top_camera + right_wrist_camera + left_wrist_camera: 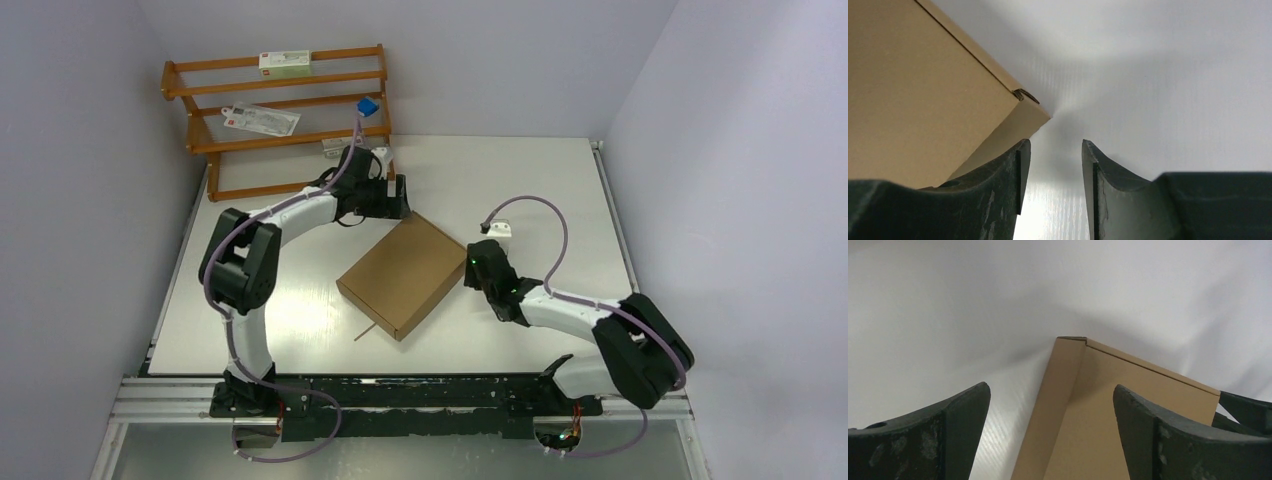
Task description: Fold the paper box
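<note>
The paper box (405, 275) lies shut and flat at the middle of the table, a plain brown cardboard mailer turned at an angle. My left gripper (400, 200) hovers at its far corner, jaws wide open. In the left wrist view that corner of the box (1108, 415) shows between the fingers of the left gripper (1050, 390), which grip nothing. My right gripper (472, 262) sits at the box's right corner. In the right wrist view the right gripper (1055, 145) is partly open over bare table, with the box (913, 90) just left of its left finger.
A wooden rack (280, 110) stands at the back left with white cartons (285, 62) and a blue item (367, 107). The small white piece behind the right gripper is its camera mount. A thin brown strip (365, 333) pokes out by the box's near corner.
</note>
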Available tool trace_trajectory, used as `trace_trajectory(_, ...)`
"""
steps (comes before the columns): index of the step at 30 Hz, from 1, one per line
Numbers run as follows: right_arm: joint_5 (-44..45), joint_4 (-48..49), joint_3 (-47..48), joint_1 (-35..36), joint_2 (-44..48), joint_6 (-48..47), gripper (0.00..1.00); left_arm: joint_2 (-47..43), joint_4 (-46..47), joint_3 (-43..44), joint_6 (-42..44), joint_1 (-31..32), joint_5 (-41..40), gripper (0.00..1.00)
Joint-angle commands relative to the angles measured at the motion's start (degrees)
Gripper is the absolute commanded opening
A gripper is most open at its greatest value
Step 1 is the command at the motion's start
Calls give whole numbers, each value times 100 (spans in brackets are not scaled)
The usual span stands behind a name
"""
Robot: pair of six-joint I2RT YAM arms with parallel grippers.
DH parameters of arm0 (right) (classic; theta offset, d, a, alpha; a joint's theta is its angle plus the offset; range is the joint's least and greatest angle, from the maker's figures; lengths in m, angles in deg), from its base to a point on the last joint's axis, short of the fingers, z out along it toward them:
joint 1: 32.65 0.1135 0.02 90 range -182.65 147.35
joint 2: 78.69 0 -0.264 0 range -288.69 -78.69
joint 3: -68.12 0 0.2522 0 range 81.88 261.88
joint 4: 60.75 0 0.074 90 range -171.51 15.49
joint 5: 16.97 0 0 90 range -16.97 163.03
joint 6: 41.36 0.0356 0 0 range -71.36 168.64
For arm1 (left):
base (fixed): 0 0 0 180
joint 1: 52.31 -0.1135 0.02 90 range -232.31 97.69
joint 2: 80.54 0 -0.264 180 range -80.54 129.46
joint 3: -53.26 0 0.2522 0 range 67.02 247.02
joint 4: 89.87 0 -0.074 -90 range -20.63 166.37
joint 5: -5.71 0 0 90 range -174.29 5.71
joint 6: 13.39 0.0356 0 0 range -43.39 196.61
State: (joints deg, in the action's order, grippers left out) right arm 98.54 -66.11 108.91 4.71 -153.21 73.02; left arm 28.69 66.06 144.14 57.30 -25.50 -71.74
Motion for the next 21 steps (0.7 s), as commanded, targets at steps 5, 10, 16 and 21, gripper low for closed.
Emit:
trace_trajectory(5,147,632,38,-159,-820,687,42,633,237,569,-119,50,1035,95)
trace_trajectory(10,-44,960,-23,-239,-1112,749,39,1006,363,746,-138,78,1445,93)
trace_trajectory(16,-393,1592,-136,-232,-1389,588,35,1505,346,1024,-45,194,1990,92)
trace_trajectory(21,-1063,2389,-247,-223,-1450,199,29,1727,498,1025,14,307,2512,90)
